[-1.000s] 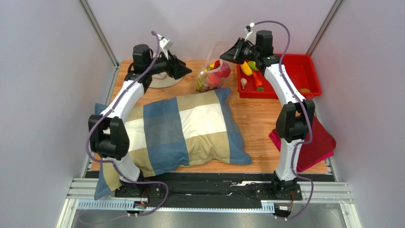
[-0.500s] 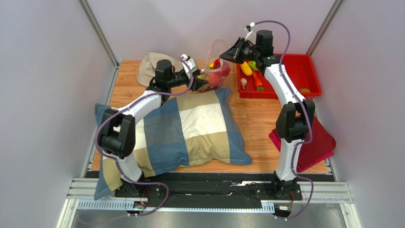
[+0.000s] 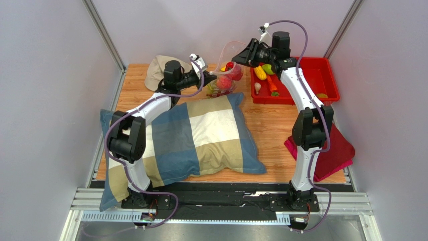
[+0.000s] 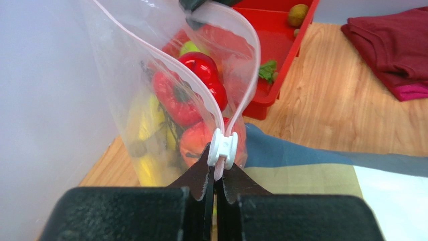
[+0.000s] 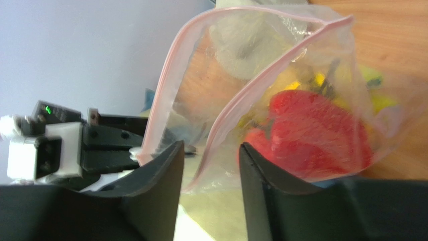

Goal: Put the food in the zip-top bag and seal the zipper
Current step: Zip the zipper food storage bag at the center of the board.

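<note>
The clear zip-top bag (image 3: 227, 78) stands at the table's back, its mouth gaping. Inside it I see food: a red pepper (image 4: 177, 98), a yellow banana (image 4: 143, 125) and a red piece (image 5: 316, 135). The pink zipper (image 4: 166, 52) curves up both sides of the mouth. My left gripper (image 4: 218, 169) is shut on the zipper's end, just under the white slider (image 4: 222, 147). My right gripper (image 5: 211, 146) is open at the bag's upper edge; the strip (image 5: 236, 105) passes loosely between its fingers. More food (image 3: 260, 72) lies in the red tray (image 3: 321, 68).
A checked pillow (image 3: 196, 138) covers the table's middle, right in front of the bag. A beige hat (image 3: 158, 68) lies back left. A folded dark red cloth (image 3: 334, 148) sits at the right edge. Walls close in on three sides.
My left arm swung from the hat over to the bag and shut on the zipper's end. My right gripper opened and let go of the bag's mouth.
</note>
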Controlling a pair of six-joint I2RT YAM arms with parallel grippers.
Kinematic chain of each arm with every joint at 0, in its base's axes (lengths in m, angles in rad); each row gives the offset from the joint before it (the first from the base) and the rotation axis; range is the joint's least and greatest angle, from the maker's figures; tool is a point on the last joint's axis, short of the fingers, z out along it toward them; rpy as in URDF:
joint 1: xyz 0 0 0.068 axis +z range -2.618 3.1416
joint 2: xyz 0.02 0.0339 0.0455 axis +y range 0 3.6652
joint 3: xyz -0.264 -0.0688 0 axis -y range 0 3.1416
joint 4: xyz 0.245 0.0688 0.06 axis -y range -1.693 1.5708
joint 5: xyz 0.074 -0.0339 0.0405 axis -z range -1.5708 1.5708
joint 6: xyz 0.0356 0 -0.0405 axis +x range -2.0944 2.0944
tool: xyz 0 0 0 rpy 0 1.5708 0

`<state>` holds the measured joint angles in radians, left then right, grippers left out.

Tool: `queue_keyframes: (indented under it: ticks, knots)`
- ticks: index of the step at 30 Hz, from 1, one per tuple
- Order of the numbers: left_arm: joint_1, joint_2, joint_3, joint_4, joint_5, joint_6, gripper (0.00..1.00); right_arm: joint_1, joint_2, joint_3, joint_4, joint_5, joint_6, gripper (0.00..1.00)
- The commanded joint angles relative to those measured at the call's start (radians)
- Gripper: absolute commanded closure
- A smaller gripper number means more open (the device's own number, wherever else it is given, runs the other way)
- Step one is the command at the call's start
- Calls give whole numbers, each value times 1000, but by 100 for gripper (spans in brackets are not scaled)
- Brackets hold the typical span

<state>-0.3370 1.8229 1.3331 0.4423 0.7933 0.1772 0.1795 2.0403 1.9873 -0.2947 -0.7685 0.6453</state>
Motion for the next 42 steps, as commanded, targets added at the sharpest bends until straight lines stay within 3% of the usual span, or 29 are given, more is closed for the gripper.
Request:
queue_keyframes:
  ticks: [1, 3, 5, 6, 11, 14, 20, 42]
  knots:
    - [41, -79, 67, -65, 102, 7, 100, -43, -84, 56, 51, -129, -273, 40]
    - [46, -85, 89, -129, 128, 69, 100, -43, -136, 26, 48, -149, -509, 26]
    - [46, -93, 100, -174, 144, 108, 100, -26, -184, -25, 63, -182, -680, 22]
    - [46, -93, 109, -186, 150, 135, 100, -17, -227, -72, 65, -189, -852, 20]
    - [44, -97, 132, -264, 178, 246, 100, 64, -295, -133, 12, -255, -1234, 28]
    - [43, -103, 132, -280, 187, 307, 100, 103, -296, -160, 80, -281, -1329, 33]
    - [44, -111, 132, -257, 201, 341, 100, 182, -252, -136, 46, -334, -1547, 39]
    - [41, -122, 133, -258, 213, 366, 100, 268, -117, -59, -47, -299, -1783, 55]
